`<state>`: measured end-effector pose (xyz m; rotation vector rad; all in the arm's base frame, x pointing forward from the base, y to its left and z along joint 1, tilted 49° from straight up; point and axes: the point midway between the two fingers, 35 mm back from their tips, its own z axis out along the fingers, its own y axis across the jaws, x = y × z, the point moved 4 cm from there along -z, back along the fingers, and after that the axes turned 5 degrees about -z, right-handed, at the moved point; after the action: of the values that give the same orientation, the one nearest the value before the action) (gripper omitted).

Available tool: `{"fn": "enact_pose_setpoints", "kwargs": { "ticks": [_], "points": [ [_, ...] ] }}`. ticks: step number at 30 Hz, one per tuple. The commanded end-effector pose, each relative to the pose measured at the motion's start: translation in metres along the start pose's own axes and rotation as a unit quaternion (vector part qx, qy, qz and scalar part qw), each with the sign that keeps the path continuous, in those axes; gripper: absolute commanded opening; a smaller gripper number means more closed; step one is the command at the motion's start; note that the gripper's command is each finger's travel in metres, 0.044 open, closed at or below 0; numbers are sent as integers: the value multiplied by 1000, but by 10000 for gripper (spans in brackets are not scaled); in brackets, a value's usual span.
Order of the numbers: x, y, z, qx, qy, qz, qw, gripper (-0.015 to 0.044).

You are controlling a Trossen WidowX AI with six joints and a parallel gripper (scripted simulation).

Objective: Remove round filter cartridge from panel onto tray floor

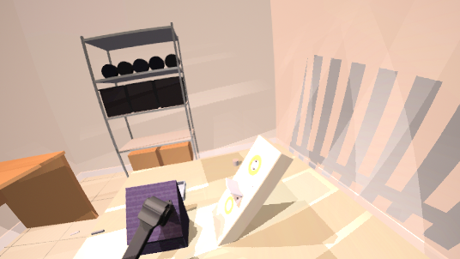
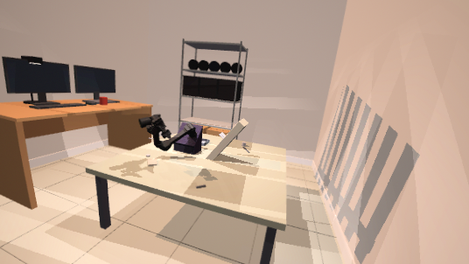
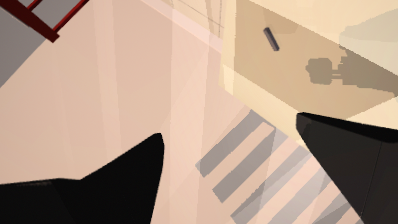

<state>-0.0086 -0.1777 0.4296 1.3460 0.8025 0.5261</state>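
Largest on the table [image 2: 245,192]: white service panel [image 1: 262,195], a slab propped at a slant, lower edge on the table top, upper edge toward the back wall. Flush in its face near the upper end, the round filter cartridge [image 1: 254,165], yellow-ringed, with two small dark marks on its white centre. Lower on the same face, a second yellow ring [image 1: 228,205], just below a small triangular shape. No lettering or brand legible on panel or cartridge.

Beside the panel, to its left in the top view, a purple block [image 1: 152,206], touching the table; behind its upper right corner, a bit of pale rim, too small to identify. Black arm [image 1: 143,236] crossing over the block in the top view.

In the exterior view, gripper [image 2: 148,122] raised to the left of the block, well apart from the panel and the cartridge. In the wrist view, gripper [image 3: 230,165] with both dark fingers spread wide and nothing between them, only wall and table behind. Small dark peg [image 3: 270,38] lying on the table top.

Nothing readable anywhere in view.
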Motion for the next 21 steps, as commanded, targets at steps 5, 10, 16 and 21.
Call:
{"fn": "enact_pose_setpoints", "kwargs": {
  "ticks": [5,10,16,21],
  "points": [
    [38,26,2,-34,24,-55,998,269],
    [104,48,2,-46,37,-124,991,138],
    [171,58,3,-66,49,-201,976,117],
    [243,50,8,-62,73,-272,958,117]
  ]
}}
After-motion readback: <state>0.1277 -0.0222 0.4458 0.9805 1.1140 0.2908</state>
